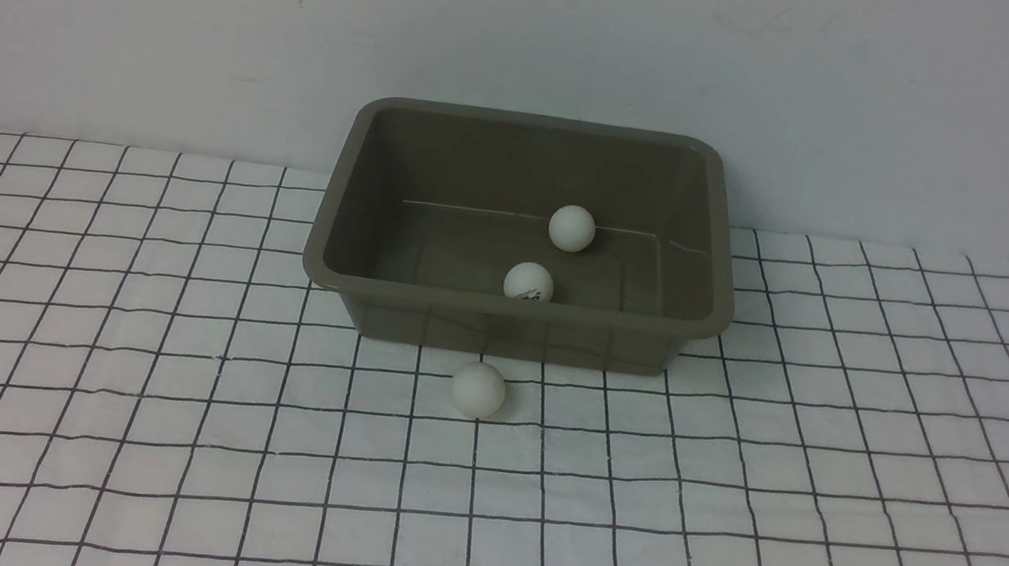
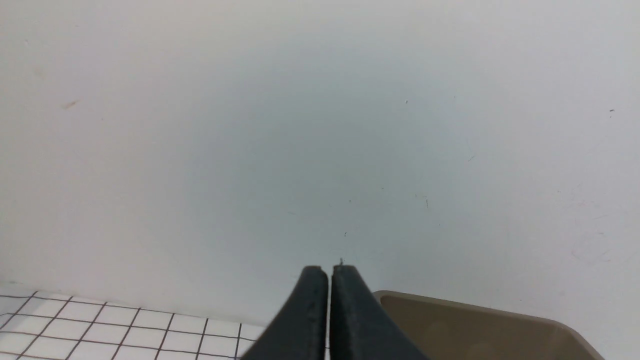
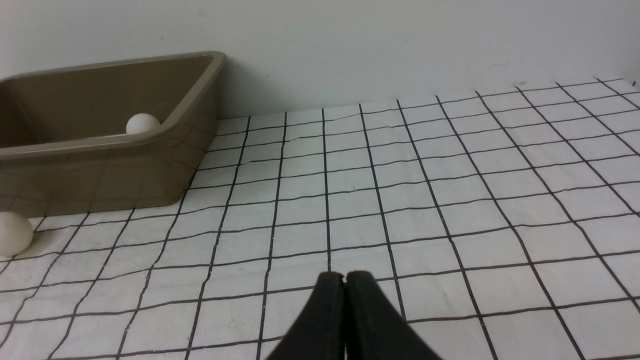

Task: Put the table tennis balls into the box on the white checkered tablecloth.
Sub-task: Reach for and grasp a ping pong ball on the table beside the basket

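The olive-brown box (image 1: 346,197) stands on the white checkered tablecloth (image 1: 137,427) at the back middle. Two table tennis balls lie inside it: a plain one (image 1: 572,228) near the far wall and one with a printed logo (image 1: 529,282) against the near wall. The third ball (image 1: 478,389) lies on the cloth just in front of the box. Neither arm shows in the front view. My left gripper (image 2: 329,272) is shut and empty, with the box rim (image 2: 450,302) beside it. My right gripper (image 3: 344,276) is shut and empty above the cloth, right of the box (image 3: 150,165) and the outside ball (image 3: 12,234).
A plain white wall (image 1: 544,36) rises right behind the box. The cloth (image 3: 450,190) covers the whole table surface in view.
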Controlling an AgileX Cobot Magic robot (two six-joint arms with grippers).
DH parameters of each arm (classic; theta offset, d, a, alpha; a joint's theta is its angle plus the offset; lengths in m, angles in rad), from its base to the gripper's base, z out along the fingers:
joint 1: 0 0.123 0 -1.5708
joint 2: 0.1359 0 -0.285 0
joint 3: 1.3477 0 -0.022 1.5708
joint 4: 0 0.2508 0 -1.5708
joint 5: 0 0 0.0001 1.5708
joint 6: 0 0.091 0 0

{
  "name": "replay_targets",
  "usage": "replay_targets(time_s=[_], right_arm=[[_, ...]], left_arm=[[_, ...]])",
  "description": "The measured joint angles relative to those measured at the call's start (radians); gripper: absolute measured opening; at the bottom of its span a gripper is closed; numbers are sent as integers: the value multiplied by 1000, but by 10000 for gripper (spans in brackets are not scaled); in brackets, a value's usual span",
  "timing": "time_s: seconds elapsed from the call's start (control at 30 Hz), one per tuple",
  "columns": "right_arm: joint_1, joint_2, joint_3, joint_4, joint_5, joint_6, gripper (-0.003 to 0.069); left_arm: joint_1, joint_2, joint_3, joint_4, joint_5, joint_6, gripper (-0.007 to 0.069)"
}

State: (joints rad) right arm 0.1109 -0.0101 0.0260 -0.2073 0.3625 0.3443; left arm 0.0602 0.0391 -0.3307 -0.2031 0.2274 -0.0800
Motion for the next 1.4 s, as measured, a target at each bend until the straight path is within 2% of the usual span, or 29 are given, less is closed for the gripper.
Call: replay_targets(time_s=[0.43,0.63,0.7,0.83,0.9,1.0,1.07,1.17,1.4], right_arm=[[0,0,0,0,0,0,-14],[0,0,0,0,0,0,-14],[0,0,0,0,0,0,-14],[0,0,0,0,0,0,-14],[0,0,0,0,0,0,-14],[0,0,0,0,0,0,-14],[0,0,0,0,0,0,-14],[0,0,0,0,0,0,-14],[0,0,0,0,0,0,-14]], left_arm=[[0,0,10,-3,-54,25,-4],[0,0,-11,-115,-56,-13,-4],[0,17,-67,-146,18,4,-4],[0,221,-228,-227,340,209,-3],[0,381,-281,-362,488,393,-1],[0,602,-332,-603,596,675,-1],[0,719,-348,-732,614,817,-1],[-4,848,-352,-841,607,954,-4],[-74,958,-353,-875,534,1056,-4]])
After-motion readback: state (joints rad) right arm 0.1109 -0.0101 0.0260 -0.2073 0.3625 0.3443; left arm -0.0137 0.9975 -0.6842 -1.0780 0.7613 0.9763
